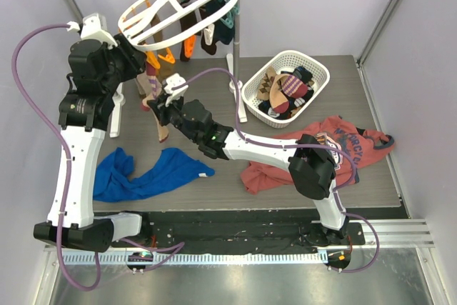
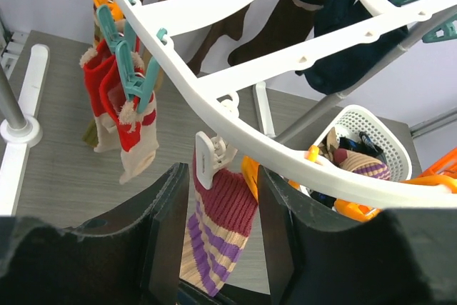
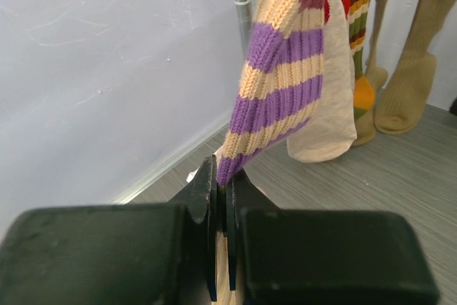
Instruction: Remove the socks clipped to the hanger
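The white oval hanger (image 1: 178,5) hangs from the rail, with several socks (image 1: 207,30) clipped under it. In the left wrist view the hanger (image 2: 285,69) crosses overhead. A white clip (image 2: 211,158) holds a maroon, purple and beige striped sock (image 2: 221,201). My left gripper (image 2: 216,237) is open, with one jaw on each side of that clip and sock, up by the hanger's near-left rim (image 1: 139,55). My right gripper (image 3: 223,187) is shut on the middle of the striped sock (image 3: 282,69), below the hanger (image 1: 158,105). A red-and-white sock (image 2: 125,112) hangs from teal clips nearby.
The metal rail stand's post (image 1: 235,48) rises by the hanger. A white lattice basket (image 1: 314,69) holding several socks stands at the right back. A blue shirt (image 1: 153,173) lies front left and a red printed shirt (image 1: 314,151) front right.
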